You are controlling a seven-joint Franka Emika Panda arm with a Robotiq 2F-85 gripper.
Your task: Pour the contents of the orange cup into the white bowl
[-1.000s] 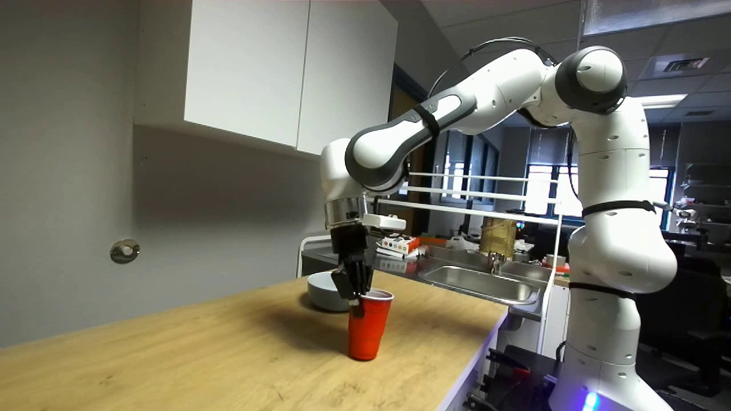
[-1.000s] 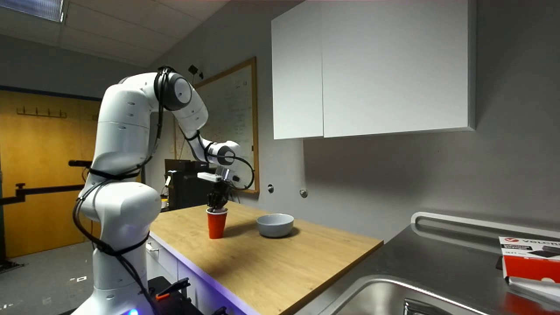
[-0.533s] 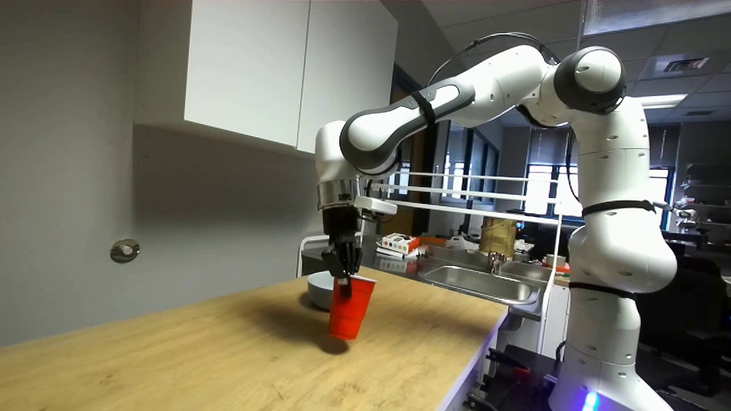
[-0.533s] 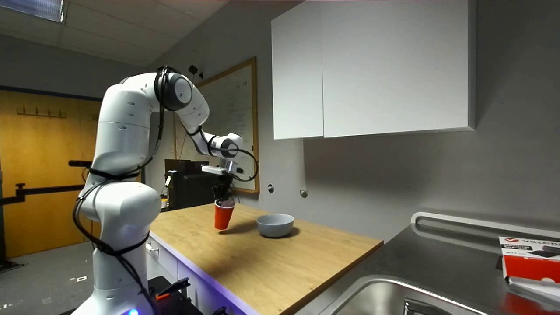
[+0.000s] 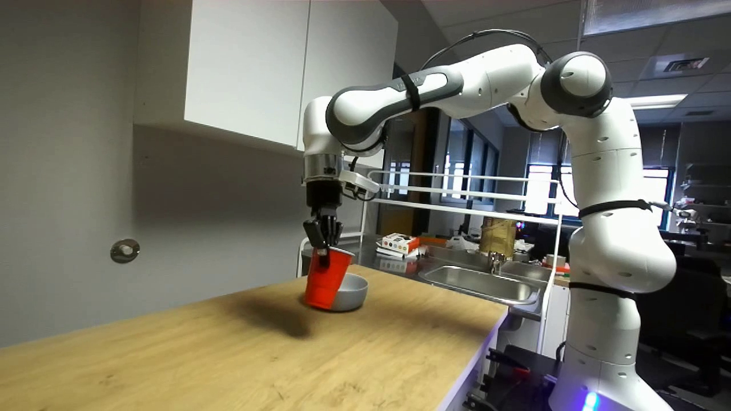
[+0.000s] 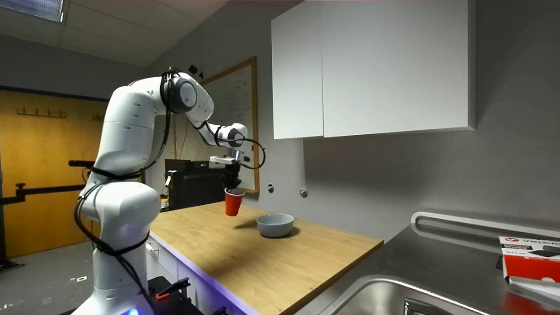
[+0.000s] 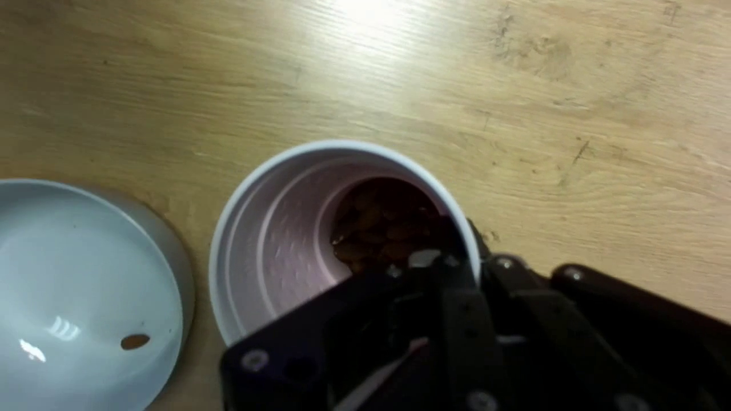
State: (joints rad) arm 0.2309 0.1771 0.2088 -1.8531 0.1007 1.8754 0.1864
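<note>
Orange cup aloft, pinched in fingers! Nuts inside; bowl, wrist view's nine o'clock, holds lone nut. Pour seemingly ahead.

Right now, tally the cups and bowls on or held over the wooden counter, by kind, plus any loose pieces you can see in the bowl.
Orange cup: 1, held
Bowl: 1, standing
Brown piece: 1 visible; the wrist view cuts off part of the bowl
Total: 3
</note>
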